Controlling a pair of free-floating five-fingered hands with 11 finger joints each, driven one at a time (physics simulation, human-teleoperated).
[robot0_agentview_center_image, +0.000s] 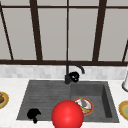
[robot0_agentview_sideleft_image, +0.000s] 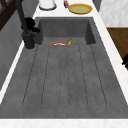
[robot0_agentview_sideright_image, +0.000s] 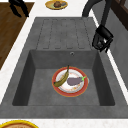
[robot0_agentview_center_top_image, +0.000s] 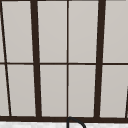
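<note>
Front view: the right hand (robot0_agentview_center_image: 74, 76) hovers by the base of the black faucet (robot0_agentview_center_image: 68, 72), fingers curled with nothing between them; the right side view puts it (robot0_agentview_sideright_image: 102, 38) just beside the faucet's upright (robot0_agentview_sideright_image: 108, 12), above the sink's (robot0_agentview_sideright_image: 40, 82) back rim. Below and nearer, in the basin, sits a red-rimmed plate (robot0_agentview_sideright_image: 70, 81) holding a banana (robot0_agentview_sideright_image: 62, 78) and an eggplant (robot0_agentview_sideright_image: 74, 80). The left hand (robot0_agentview_center_image: 34, 114) hangs at the sink's front left edge, fingers curled on nothing. A red ball (robot0_agentview_center_image: 67, 115) shows at the bottom of the view, near the camera
</note>
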